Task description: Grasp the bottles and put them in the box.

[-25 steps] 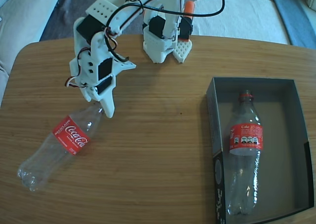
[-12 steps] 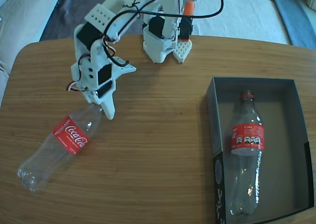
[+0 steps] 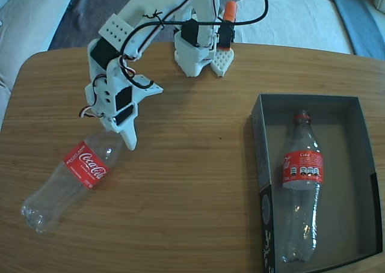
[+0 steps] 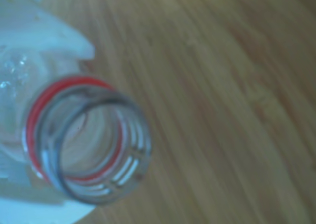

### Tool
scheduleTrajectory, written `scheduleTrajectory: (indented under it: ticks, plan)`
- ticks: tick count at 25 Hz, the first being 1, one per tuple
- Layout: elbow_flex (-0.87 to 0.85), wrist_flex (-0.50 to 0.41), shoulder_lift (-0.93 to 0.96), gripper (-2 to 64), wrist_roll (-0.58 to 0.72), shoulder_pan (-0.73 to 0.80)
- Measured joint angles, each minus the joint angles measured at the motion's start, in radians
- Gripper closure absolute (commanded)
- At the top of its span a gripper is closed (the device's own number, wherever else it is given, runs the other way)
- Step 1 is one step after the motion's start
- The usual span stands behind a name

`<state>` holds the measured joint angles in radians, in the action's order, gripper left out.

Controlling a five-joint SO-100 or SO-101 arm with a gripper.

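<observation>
Bottles in this scene are two, and only the fixed view shows both. At about eight o'clock of that view one bottle (image 3: pixel 71 177) lies on its side on the wooden table (image 3: pixel 192 183), base toward the lower-left corner and neck pointing up toward one o'clock, where it meets the white gripper (image 3: pixel 120 134). Its clear body carries a red Coca-Cola wrap label. The arm (image 3: pixel 141 35) runs from the gripper up to its base at twelve o'clock. At four o'clock the box (image 3: pixel 258 165), dark grey inside with a black outer wall bearing small white print, holds the second bottle (image 3: pixel 299 195), which lies lengthwise with its neck toward twelve o'clock and its red label near mid-body.

The wrist view adds what the fixed view hides: the first bottle's open mouth (image 4: pixel 91 142), uncapped, with a red neck ring and clear threads, seen nearly end-on. White fingers (image 4: pixel 59 36) sit above and below the neck, apparently pinching it. Blur hides the exact contact.
</observation>
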<state>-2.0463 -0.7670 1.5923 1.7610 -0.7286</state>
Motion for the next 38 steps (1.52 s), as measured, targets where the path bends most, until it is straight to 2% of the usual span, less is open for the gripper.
scheduleTrajectory:
  ticks: [12,20,23,27,31,38]
  plan:
    - [0.011,0.009,0.0,30.7,0.0,-0.014]
    - [0.011,0.009,0.0,49.4,0.0,-0.009]
    - [0.011,0.008,-0.002,54.4,0.002,-0.009]
    - [0.011,0.008,-0.002,55.5,0.002,-0.008]
    - [0.011,0.008,-0.002,61.7,0.0,-0.008]
    - [0.011,0.008,-0.002,61.8,-0.002,0.029]
